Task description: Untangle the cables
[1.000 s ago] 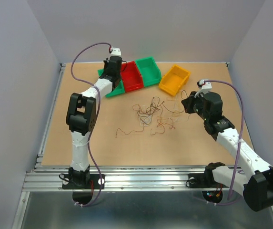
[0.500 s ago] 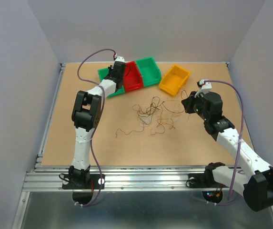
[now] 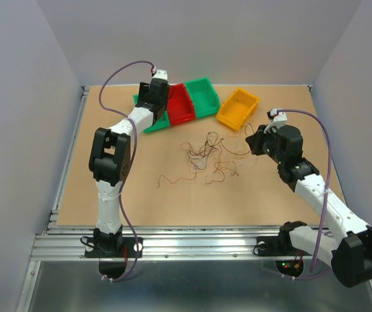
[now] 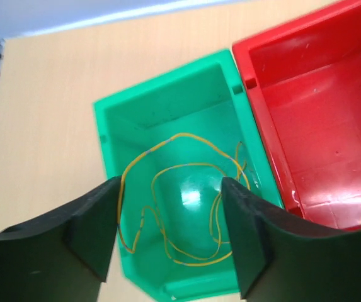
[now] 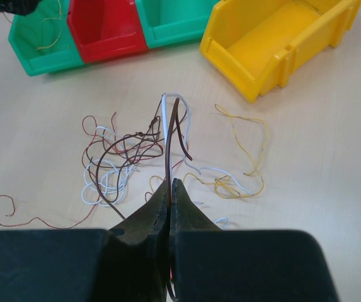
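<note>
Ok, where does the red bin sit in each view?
Top external: red bin upper middle, just left of centre.
Left wrist: red bin fills the upper right.
Right wrist: red bin at the top edge, left of centre.
Shared landmark: the green bin against its side, holding a yellow wire.

Red bin [image 3: 179, 107], yellow bin [image 3: 237, 109], seemingly wooden table [image 3: 140, 195]

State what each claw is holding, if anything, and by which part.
The right claw pinches a brown cable partway along its length; the left claw is open and holds nothing.
</note>
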`<state>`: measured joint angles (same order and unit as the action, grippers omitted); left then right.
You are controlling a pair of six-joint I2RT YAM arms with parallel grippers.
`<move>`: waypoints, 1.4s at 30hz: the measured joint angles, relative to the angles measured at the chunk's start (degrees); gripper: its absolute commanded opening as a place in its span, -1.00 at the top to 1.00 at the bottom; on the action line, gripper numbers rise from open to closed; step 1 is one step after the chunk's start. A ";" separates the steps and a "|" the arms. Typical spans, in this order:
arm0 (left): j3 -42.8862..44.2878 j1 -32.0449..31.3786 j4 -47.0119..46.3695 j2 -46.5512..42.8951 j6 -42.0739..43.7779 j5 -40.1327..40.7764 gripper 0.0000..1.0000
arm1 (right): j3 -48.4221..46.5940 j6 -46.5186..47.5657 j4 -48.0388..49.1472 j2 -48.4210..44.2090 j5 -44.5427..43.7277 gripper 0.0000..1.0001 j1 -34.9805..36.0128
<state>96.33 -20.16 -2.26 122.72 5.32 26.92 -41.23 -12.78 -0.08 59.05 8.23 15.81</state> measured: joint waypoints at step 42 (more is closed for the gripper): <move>3.37 1.92 2.56 2.03 -1.20 -0.37 -0.36 | 0.00 0.55 0.00 0.68 1.22 0.95 0.00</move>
<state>99.70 -18.24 0.30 124.75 4.12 26.55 -41.23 -12.23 -0.08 59.72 9.45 15.81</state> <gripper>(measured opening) 0.614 0.030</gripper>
